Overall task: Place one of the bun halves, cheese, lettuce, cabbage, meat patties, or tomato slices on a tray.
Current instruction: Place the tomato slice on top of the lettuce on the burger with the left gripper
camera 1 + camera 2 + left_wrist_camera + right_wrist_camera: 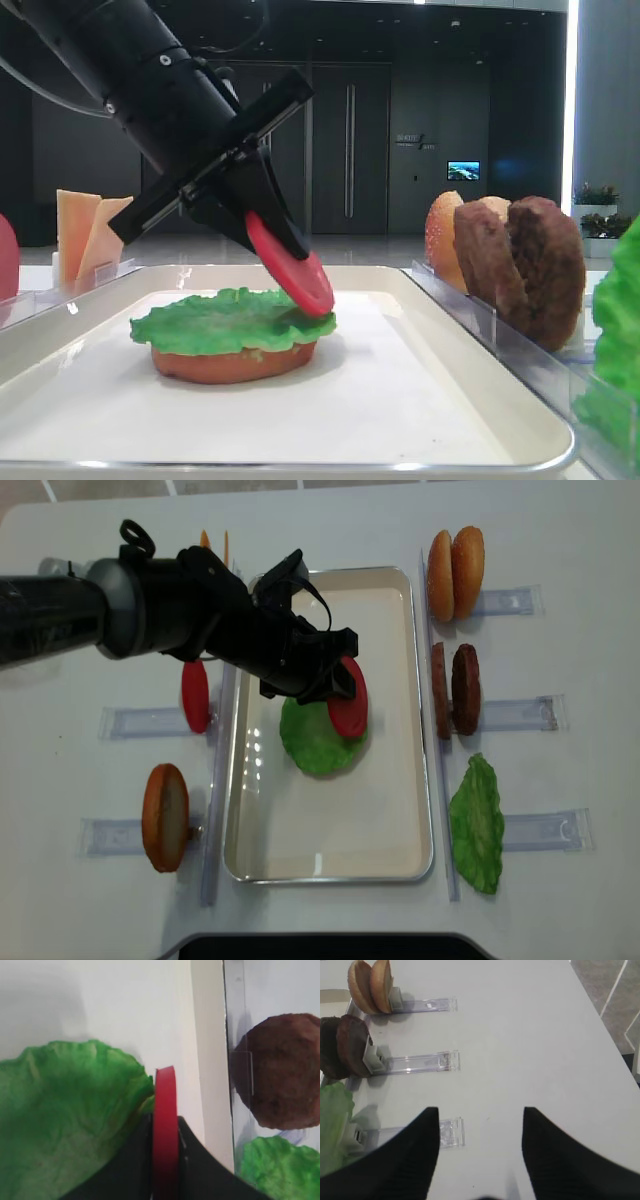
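Left hand (pixel 285 255) clamped on tomato slice (pixel 292 267), tilted, lower edge touching lettuce (pixel 225 320) atop bun base (pixel 230 362), centre of tray (pixel 480 345). Right hand (pixel 480 1155) spread wide over tabletop (pixel 530 1035), lower frame.

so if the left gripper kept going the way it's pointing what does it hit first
Most likely the lettuce on the bun half in the tray. The left gripper angles down, shut on the tomato slice, whose lower edge sits at the leaf's right rim. Contact is hard to confirm.
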Controlling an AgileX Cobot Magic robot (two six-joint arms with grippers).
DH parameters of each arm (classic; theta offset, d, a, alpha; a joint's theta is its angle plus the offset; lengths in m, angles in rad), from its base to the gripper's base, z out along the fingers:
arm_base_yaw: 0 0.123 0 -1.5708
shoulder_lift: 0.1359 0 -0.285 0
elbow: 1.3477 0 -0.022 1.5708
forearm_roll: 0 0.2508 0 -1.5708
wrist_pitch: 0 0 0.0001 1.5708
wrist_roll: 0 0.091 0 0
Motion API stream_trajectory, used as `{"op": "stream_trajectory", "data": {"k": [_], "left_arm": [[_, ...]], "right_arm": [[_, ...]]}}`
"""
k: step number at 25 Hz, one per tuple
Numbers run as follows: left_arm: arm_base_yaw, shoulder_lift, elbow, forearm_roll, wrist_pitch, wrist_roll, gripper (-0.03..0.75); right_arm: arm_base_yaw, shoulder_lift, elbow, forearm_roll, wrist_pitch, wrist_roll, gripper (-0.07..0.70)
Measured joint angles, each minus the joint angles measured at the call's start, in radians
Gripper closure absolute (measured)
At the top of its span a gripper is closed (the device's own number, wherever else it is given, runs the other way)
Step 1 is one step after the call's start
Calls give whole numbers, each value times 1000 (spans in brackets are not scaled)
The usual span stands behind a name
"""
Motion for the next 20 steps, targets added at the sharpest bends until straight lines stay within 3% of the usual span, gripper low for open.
{"op": "stream_trajectory", "data": {"k": [20], "left_arm": [[0,1,1,57,32,5,665]], "right_arm": [[0,0,0,0,0,0,272]]}}
